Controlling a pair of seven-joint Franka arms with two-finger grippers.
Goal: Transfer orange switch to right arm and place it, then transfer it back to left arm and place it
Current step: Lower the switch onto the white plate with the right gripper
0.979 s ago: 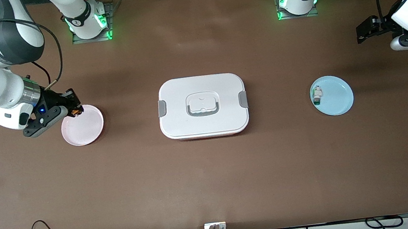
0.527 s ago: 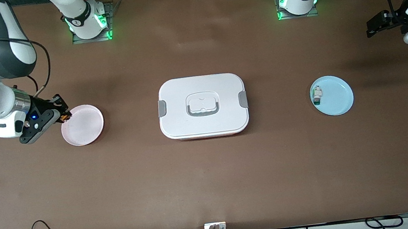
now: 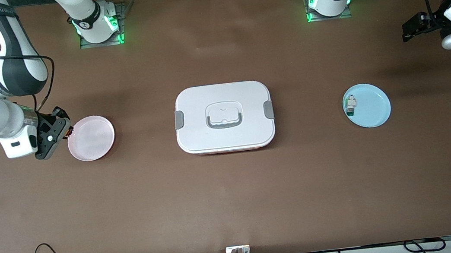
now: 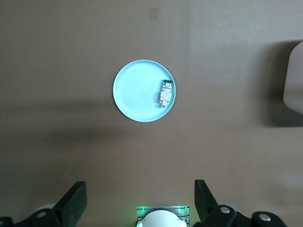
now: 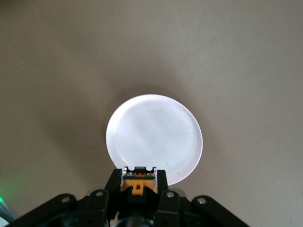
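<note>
The orange switch (image 5: 138,181), a small black part with an orange face, is pinched in my right gripper (image 5: 138,176), which is shut on it. In the front view this gripper (image 3: 65,131) hangs over the rim of the pink plate (image 3: 91,138) at the right arm's end of the table, and the orange switch (image 3: 70,130) shows at its tip. The white box (image 3: 224,117) lies mid-table. My left gripper (image 3: 409,29) waits open and holds nothing, high over the left arm's end of the table; its black fingers (image 4: 74,204) stand wide apart.
A light blue plate (image 3: 367,105) toward the left arm's end carries a small white-and-green part (image 3: 351,105); the plate (image 4: 144,91) and the part (image 4: 164,93) also show in the left wrist view. The pink plate (image 5: 154,137) is bare. Cables run along the table's front edge.
My right gripper has drawn back with the orange switch from over the pink plate to its rim. The left arm has shifted slightly toward its end of the table.
</note>
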